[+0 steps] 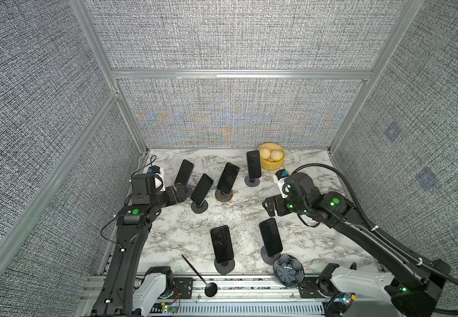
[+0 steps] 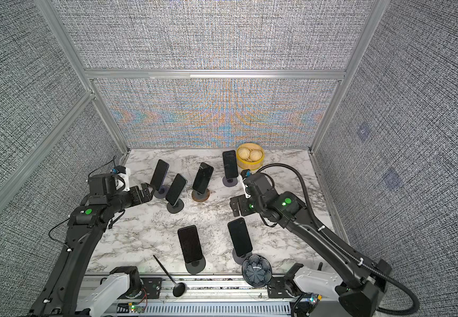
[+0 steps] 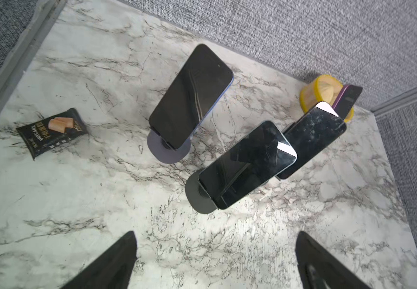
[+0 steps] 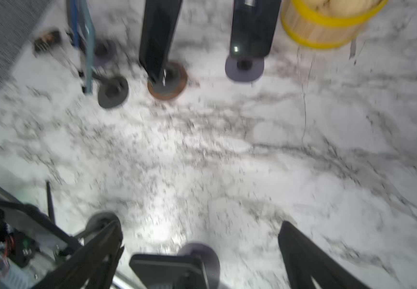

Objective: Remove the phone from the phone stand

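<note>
Several dark phones lean on round-based stands on the marble table. In both top views my left gripper point(image 1: 181, 192) point(image 2: 146, 193) is open beside the back-left phone point(image 1: 184, 172). The left wrist view shows its open gripper point(image 3: 216, 235) over bare marble, short of a phone point(image 3: 247, 164) on a dark grey stand point(image 3: 197, 197). My right gripper point(image 1: 267, 207) point(image 2: 234, 207) is open above and behind the front-right phone point(image 1: 270, 237). In the blurred right wrist view, that phone's top edge point(image 4: 165, 270) and stand base point(image 4: 202, 252) lie below the open gripper point(image 4: 201, 225).
A yellow steamer basket point(image 1: 277, 164) with buns stands at the back right. A blue bowl point(image 1: 288, 270) and a black spoon point(image 1: 200, 277) lie at the front edge. A dark snack packet point(image 3: 51, 132) lies near the left wall. Fabric walls enclose three sides.
</note>
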